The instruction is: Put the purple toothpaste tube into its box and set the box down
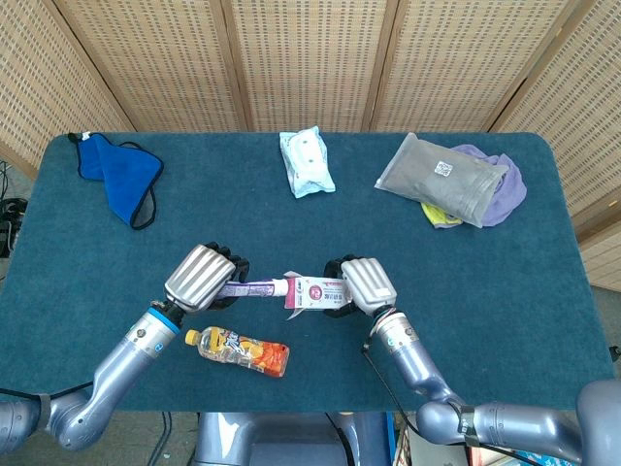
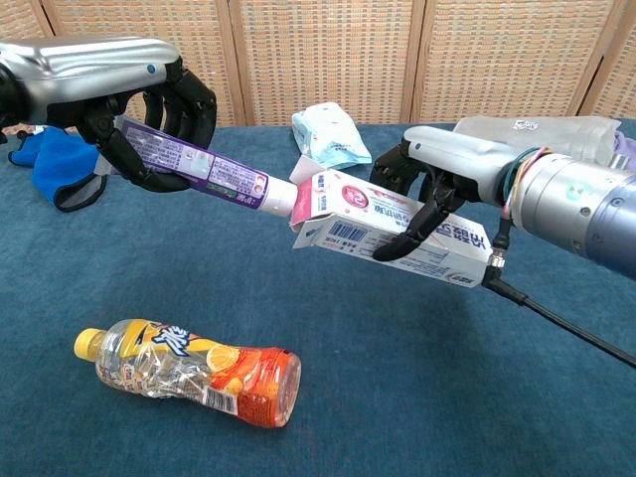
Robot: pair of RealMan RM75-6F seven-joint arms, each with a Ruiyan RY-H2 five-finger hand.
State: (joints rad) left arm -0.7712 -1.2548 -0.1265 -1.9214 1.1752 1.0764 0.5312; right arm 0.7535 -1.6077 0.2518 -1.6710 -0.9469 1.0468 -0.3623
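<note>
My left hand (image 1: 206, 277) (image 2: 159, 114) grips the purple toothpaste tube (image 2: 199, 164) (image 1: 254, 288) near its tail, above the table. The tube's white cap end points right and sits at the open flap end of the white and pink box (image 2: 393, 227) (image 1: 318, 293). My right hand (image 1: 361, 284) (image 2: 437, 184) holds that box around its middle, its open end facing left toward the tube. Both are lifted over the teal table (image 1: 485, 291), tube and box roughly in one line.
A small orange juice bottle (image 1: 239, 350) (image 2: 189, 372) lies on the table just below my left hand. At the back lie a blue cloth (image 1: 118, 173), a pale blue wipes pack (image 1: 307, 161) (image 2: 330, 137), and a grey pouch (image 1: 441, 178) on a purple cloth (image 1: 506, 189).
</note>
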